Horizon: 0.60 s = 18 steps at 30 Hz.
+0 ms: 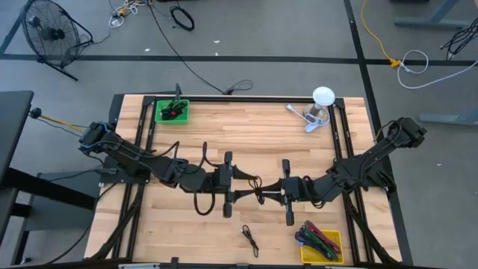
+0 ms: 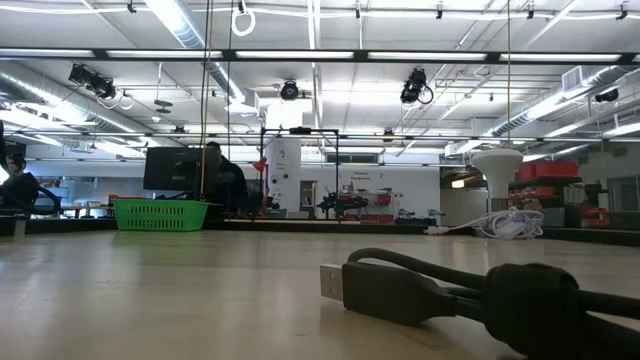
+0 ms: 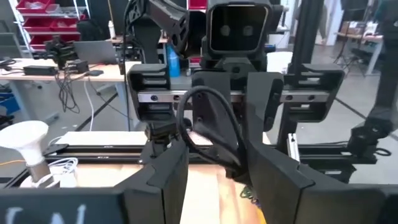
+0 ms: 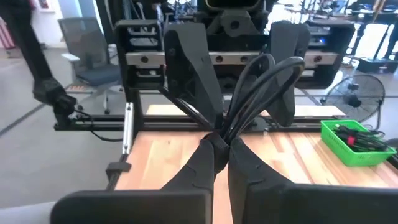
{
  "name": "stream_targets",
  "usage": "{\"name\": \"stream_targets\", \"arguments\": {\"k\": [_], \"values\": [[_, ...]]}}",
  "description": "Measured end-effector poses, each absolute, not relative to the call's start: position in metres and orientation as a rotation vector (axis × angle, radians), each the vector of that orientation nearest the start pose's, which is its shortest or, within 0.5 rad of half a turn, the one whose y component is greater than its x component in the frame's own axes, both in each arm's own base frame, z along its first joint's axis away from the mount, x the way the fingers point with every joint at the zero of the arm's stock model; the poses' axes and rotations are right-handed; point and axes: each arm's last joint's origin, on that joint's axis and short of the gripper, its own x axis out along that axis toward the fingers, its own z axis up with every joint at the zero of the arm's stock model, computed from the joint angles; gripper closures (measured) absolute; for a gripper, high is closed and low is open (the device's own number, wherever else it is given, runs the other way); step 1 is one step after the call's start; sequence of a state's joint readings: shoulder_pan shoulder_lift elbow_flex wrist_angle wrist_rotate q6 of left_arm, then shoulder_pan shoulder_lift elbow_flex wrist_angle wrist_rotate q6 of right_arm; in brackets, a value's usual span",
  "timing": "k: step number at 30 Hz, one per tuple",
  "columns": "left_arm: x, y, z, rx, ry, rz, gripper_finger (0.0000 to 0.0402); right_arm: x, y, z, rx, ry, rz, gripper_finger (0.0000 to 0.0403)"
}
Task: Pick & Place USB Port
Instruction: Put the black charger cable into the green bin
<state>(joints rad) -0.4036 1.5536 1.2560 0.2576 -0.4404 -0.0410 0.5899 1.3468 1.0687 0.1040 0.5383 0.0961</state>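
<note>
A black USB cable (image 1: 256,187), bunched into loops, hangs in the air over the middle of the table between my two grippers, which point level at each other. My right gripper (image 4: 221,146) comes from the table's right and is shut on it. My left gripper (image 3: 219,155) comes from the left and is open. Its fingers (image 4: 189,68) stand on either side of the cable's loop (image 3: 208,109); whether they touch it I cannot tell. A second black USB cable (image 1: 250,239) lies on the wood near the front edge, its plug (image 2: 375,290) flat on the table. My right gripper pinches the gathered strands of the cable (image 4: 222,132) between its two shut fingers. The fingers lie level and come from the table's right. The loops (image 4: 264,78) fan out beyond the fingertips toward the left gripper, clear of the table.
A green basket (image 1: 172,112) with dark cables sits at the far left. A yellow tray (image 1: 323,243) with coloured cables sits at the near right. A white lamp (image 1: 323,97) with a white cord stands at the far right. People show in the room behind.
</note>
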Motion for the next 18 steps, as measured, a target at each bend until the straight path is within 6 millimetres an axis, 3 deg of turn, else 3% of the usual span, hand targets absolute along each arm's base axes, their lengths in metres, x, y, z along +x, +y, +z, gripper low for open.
{"name": "stream_targets", "arguments": {"k": [8, 11, 15, 18], "values": [[0.3376, -0.1291, 0.3511, -0.033, 0.017, 0.043, 0.0247, 0.2602, 0.1581, 0.3353, -0.004, 0.148, 0.024, 0.0392], [0.3376, -0.1293, 0.3511, -0.031, 0.017, 0.04, 0.0291, 0.2601, 0.1583, 0.3347, -0.006, 0.153, 0.026, 0.0392], [0.3378, -0.1298, 0.35, 0.001, 0.028, 0.006, 0.0382, 0.2614, 0.1589, 0.332, -0.015, 0.165, 0.02, 0.0392], [0.338, -0.1294, 0.3496, -0.006, 0.033, -0.001, 0.039, 0.2629, 0.1598, 0.3303, -0.016, 0.167, 0.018, 0.0388]]}}
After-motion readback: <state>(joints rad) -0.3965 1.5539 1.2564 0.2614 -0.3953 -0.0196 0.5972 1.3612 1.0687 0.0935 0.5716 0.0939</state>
